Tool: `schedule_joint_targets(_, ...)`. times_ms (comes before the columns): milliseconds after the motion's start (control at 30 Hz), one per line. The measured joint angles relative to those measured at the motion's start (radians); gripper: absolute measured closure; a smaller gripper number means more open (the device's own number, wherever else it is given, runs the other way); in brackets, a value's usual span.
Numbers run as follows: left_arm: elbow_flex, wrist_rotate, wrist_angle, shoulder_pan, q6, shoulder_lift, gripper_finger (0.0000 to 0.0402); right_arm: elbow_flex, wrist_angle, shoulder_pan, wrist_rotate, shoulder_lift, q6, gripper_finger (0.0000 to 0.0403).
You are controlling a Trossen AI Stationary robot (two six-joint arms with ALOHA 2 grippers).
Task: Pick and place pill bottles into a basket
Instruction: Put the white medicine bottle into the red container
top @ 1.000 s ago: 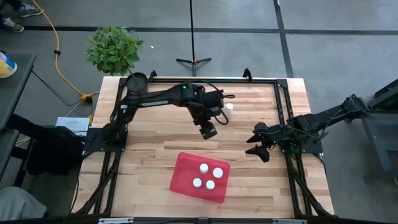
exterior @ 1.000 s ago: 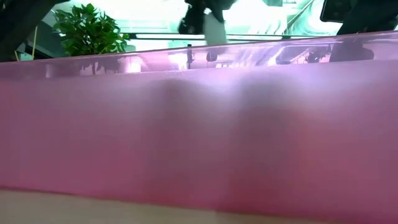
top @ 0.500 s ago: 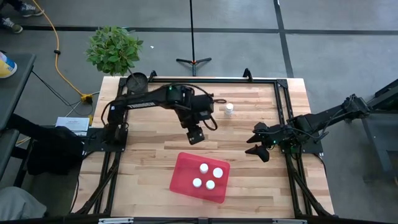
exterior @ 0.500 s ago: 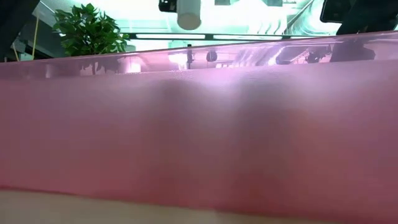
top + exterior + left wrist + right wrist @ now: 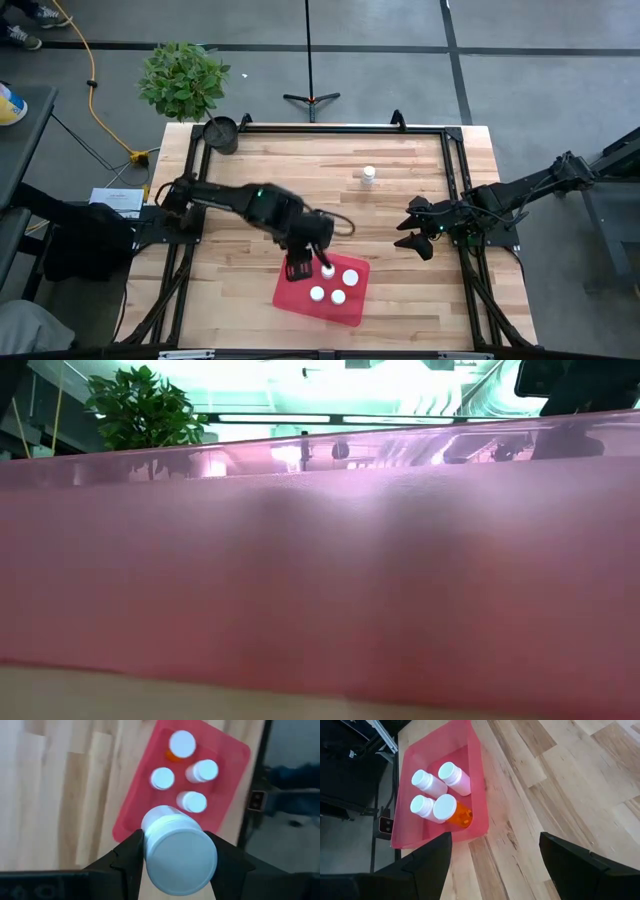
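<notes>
The basket [image 5: 300, 298] is a flat red tray on the table's near middle, and its wall [image 5: 320, 580] fills the low view. Several white-capped pill bottles [image 5: 437, 795] stand in it, one with an orange body [image 5: 461, 816]. My left gripper [image 5: 300, 268] hovers over the tray's left edge, shut on a white pill bottle [image 5: 180, 860]; the gripper hides this bottle from above. Another pill bottle [image 5: 368, 175] stands on its base at the far middle of the table. My right gripper [image 5: 412, 237] waits open at the table's right. My left gripper pinches the white bottle between its two fingers, on opposite sides of the body [image 5: 146, 845] just below the cap [image 5: 182, 867]. The fingers point steeply down. The bottle is lifted clear above the tray's edge, cap end toward the wrist.
A potted plant [image 5: 183, 78] and a small dark pot [image 5: 221, 131] sit at the far left corner. A dark frame [image 5: 455, 170] runs along the table's edges. Bare wood lies between the tray and the lone bottle.
My left gripper has carried the white bottle from the far middle of the table toward the near edge and a little leftward, rolling somewhat, and now hangs over the tray's left edge. The bottle has stayed clear of the table throughout.
</notes>
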Motion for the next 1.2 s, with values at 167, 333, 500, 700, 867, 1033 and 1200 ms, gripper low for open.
schedule_joint_targets(167,0.0,-0.138,0.0,-0.082,-0.078,0.003,0.0193,0.0,0.0,0.0,0.003,0.0,0.0,0.0111)
schedule_joint_targets(333,-0.045,-0.238,0.006,-0.139,-0.149,0.012,0.0193,0.0,0.001,0.0,0.005,0.0,0.0,0.0111)
schedule_joint_targets(500,-0.121,-0.236,0.086,-0.155,-0.179,0.031,0.0193,0.0,0.007,0.0,0.007,0.0,0.0,0.0111)
schedule_joint_targets(700,-0.202,-0.147,0.325,-0.154,-0.142,0.049,0.0193,0.0,0.009,0.0,0.008,0.0,0.0,0.0111)
schedule_joint_targets(867,-0.259,-0.147,0.461,-0.152,-0.137,0.058,0.0193,0.0,0.015,0.0,0.008,0.0,0.002,0.0111)
schedule_joint_targets(1033,-0.291,-0.124,0.576,-0.146,-0.135,0.073,0.0193,0.0,0.015,0.0,0.008,0.0,0.003,0.0111)
schedule_joint_targets(1200,-0.31,-0.116,0.666,-0.134,-0.119,0.078,0.0193,0.0,0.015,0.0,0.008,0.0,0.003,0.0111)
